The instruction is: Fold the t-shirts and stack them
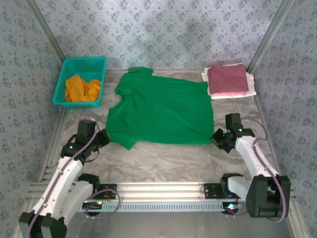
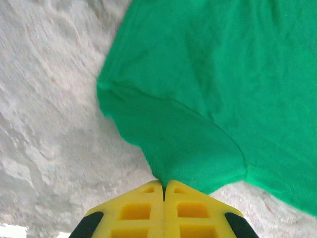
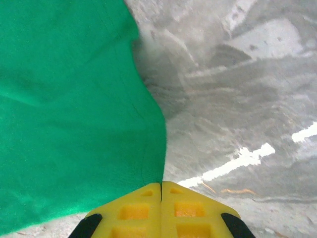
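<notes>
A bright green t-shirt (image 1: 158,111) lies spread flat in the middle of the table, collar toward the far left. My left gripper (image 1: 104,139) is shut on the tip of its near left sleeve; in the left wrist view the green cloth (image 2: 208,99) runs into the closed yellow jaws of the left gripper (image 2: 163,184). My right gripper (image 1: 215,139) is shut on the shirt's near right corner, and the hem of the green cloth (image 3: 69,124) enters the right gripper (image 3: 161,184). A folded maroon-pink t-shirt (image 1: 227,79) rests on a white one (image 1: 251,89) at the back right.
A teal mesh basket (image 1: 84,60) at the back left holds a crumpled orange t-shirt (image 1: 81,88). Patterned walls close in the back and sides. Bare marble table (image 1: 163,158) lies between the green shirt and the arm bases.
</notes>
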